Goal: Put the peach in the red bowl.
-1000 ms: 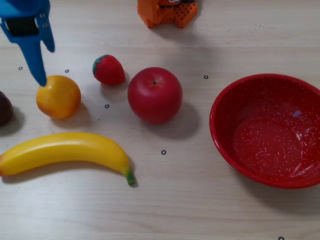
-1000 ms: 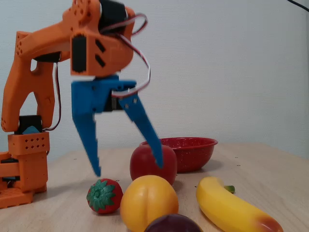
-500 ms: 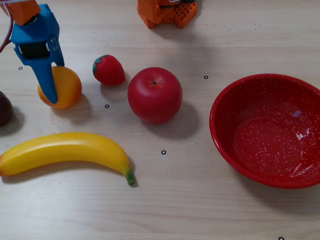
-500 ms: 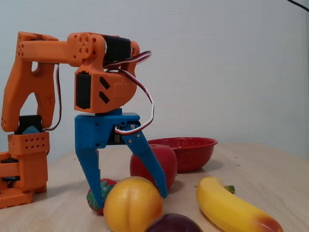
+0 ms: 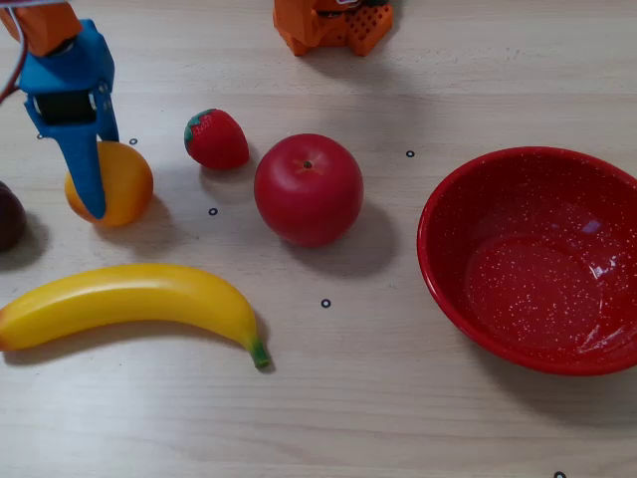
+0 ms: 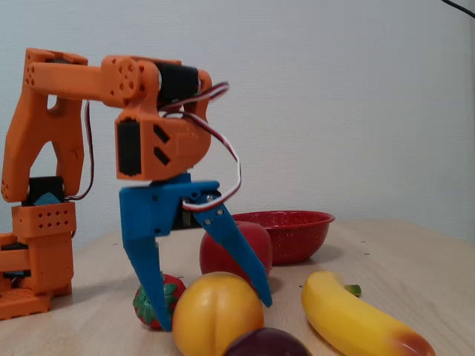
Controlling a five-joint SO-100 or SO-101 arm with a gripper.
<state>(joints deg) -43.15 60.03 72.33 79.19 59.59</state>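
Note:
The peach [image 5: 124, 184] is a round yellow-orange fruit on the table at the left of the overhead view; it sits low in the middle of the fixed view [image 6: 217, 315]. My gripper [image 5: 92, 169] has blue fingers and is open, lowered over the peach, with one finger [image 6: 152, 274] on each side of it in the fixed view [image 6: 214, 311]. I cannot tell whether the fingers touch it. The red bowl [image 5: 468, 189] with white speckles stands empty at the right, also seen in the fixed view [image 6: 289, 230].
A red apple [image 5: 309, 189] and a strawberry [image 5: 216, 139] lie between the peach and the bowl. A banana [image 5: 129, 304] lies in front of the peach. A dark plum [image 5: 8, 214] sits at the left edge. The orange arm base [image 5: 333, 25] is at the top.

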